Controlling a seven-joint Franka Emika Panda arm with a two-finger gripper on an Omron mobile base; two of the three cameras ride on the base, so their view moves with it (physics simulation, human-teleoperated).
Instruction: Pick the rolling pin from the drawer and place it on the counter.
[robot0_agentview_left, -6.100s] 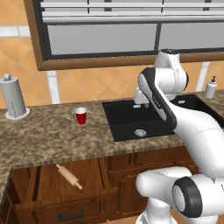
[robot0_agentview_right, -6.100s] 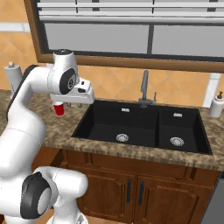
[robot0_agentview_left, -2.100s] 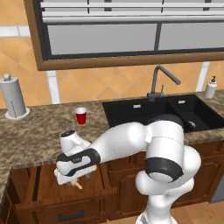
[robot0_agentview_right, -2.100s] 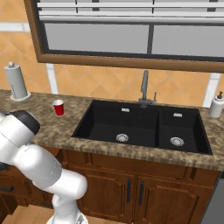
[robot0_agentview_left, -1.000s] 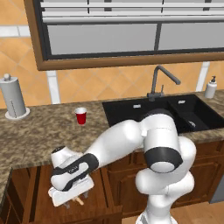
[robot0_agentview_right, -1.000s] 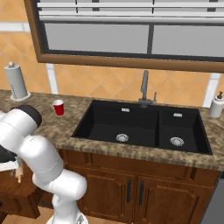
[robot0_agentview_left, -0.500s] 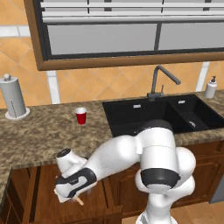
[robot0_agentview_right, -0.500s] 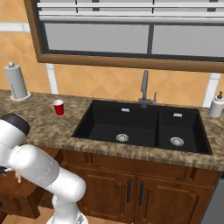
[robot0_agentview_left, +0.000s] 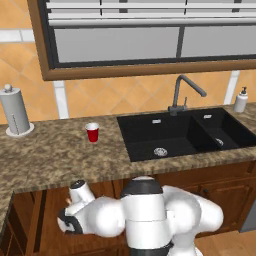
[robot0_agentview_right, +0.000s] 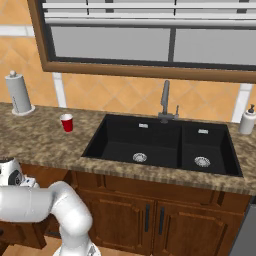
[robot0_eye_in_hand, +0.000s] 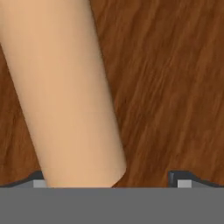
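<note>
Your jaws stand wide apart, low in the drawer (robot0_eye_in_hand: 175, 87), gripping nothing. In your hand view the rolling pin (robot0_eye_in_hand: 65, 96) lies on the drawer's plank bottom, running from 12 o'clock down to 6 o'clock between the fingertips (robot0_eye_in_hand: 181, 179), nearer the one at 7 o'clock. Up on the tabletop (robot0_agentview_left: 55, 160), a red cup (robot0_agentview_left: 92, 133) stands at 9 o'clock from the black sink (robot0_agentview_left: 185, 135).

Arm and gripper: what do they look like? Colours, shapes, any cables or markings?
The arm is glossy white with rounded, bulbous link shells and dark grey to black bands at the joints. No cables or markings are visible on it. Of the gripper, the hand view shows two small dark finger tips with lighter grey patches on them.
</note>
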